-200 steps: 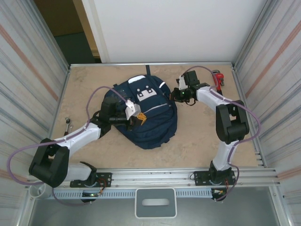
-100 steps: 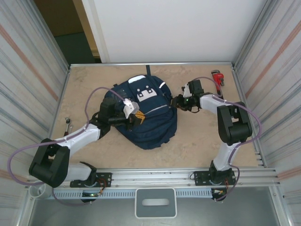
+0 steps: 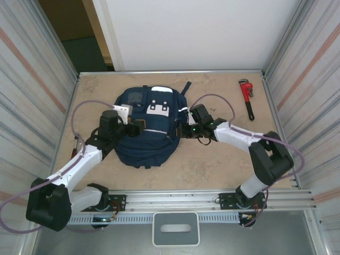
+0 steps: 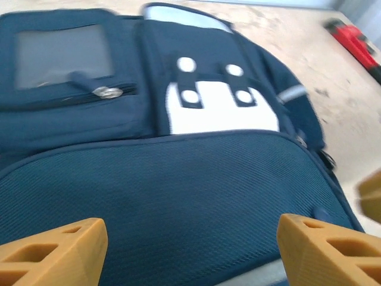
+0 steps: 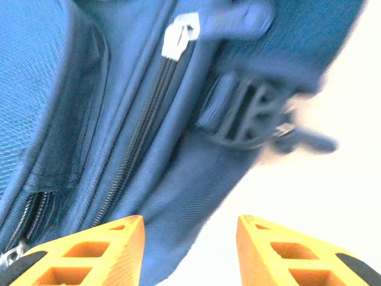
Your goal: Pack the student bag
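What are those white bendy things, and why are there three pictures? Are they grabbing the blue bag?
Those are two robot arms bolted to a table. One picture looks down from above. The other two come from small cameras on each wrist, so the orange blocks are claw fingers seen up close. A big navy backpack lies on the table, with a red wrench at the far right. The left claw is over the bag and the right claw is at its right edge. Both are open, so nothing is held.
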Controlling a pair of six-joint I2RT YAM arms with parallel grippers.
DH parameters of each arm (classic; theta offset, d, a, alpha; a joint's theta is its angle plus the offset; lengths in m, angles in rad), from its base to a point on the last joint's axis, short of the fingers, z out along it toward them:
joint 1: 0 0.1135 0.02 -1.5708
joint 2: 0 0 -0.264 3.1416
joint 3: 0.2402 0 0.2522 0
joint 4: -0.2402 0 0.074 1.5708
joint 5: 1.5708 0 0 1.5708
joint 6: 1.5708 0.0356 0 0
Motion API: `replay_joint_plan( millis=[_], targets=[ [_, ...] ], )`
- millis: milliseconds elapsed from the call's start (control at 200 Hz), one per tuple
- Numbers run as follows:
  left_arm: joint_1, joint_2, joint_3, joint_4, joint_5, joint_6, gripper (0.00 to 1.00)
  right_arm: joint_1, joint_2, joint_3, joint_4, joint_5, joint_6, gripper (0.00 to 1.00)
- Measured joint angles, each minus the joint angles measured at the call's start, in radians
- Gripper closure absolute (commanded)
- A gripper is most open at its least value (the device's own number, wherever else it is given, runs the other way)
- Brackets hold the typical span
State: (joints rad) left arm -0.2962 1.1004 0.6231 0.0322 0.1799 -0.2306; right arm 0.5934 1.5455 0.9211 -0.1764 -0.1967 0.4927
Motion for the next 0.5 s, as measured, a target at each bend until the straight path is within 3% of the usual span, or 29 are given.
replay_joint_plan(
  millis=[165, 501],
  targets=[
    [0.061, -0.04, -0.031, -0.055, -0.005, -0.102, 0.21, -0.005, -0.081, -0.035, 0.031, -0.041, -0.143, 0.5],
    [0.062, -0.015, -0.031, -0.111, -0.02, -0.179, 0.21, 0.067, 0.021, -0.035, 0.105, -0.19, -0.305, 0.53]
  ],
)
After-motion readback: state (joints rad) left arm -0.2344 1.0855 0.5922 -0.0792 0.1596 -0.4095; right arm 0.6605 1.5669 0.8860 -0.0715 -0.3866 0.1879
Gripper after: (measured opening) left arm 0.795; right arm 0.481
